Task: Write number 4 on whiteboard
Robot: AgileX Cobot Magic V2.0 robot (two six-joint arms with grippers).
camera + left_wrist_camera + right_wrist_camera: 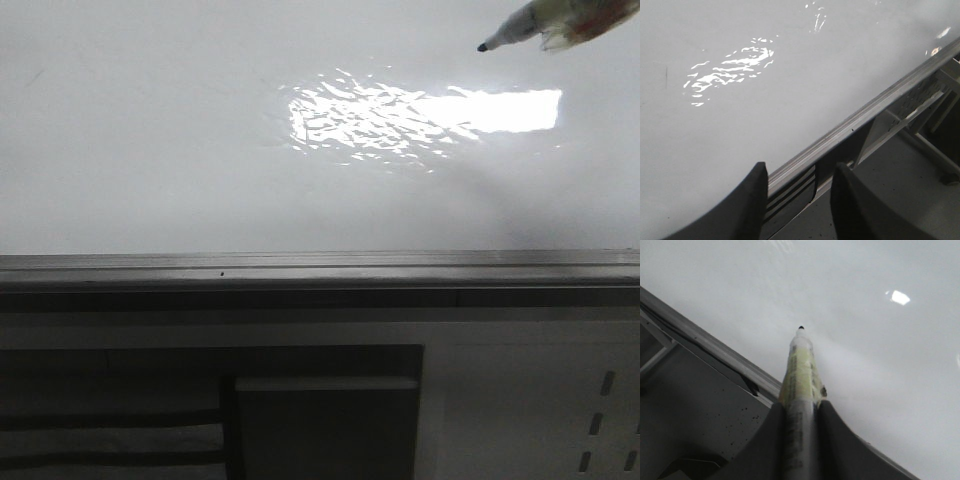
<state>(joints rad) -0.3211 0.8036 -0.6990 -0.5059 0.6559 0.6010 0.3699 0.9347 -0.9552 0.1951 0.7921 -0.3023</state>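
A: Two grippers logged, nearest items first. Item one?

B: Dark slotted cabinet (320, 410), low and near, below the board's edge. Just beyond it, grey metal rail (320, 268), running left to right.

A: Left gripper (799, 200)?

B: Jaws apart, holding nothing, hanging over the rail at the near edge of the whiteboard (150, 150). Idle, by my reading.

A: Right gripper (801, 430)?

B: Closed around a marker (801, 370), uncapped, black tip forward. In the front view the marker (530, 22) enters from the far right, long axis slanting down and leftward, tip toward the board. The tip does not touch the surface; it is well above it.

A: The number 4?

B: Not present. No stroke visible near the tip; a faint dark tick sits far left, unrelated as far as I can judge. Task appears unstarted.

A: Deciding relation?

B: Bare board lies ahead of the tip, along the marker's axis. The right arm alone is equipped, so contact likely needs a clear descent toward the board.

A: Surface?

B: Glossy white-grey, with a bright glare patch (430, 115) left of and nearer than the tip.
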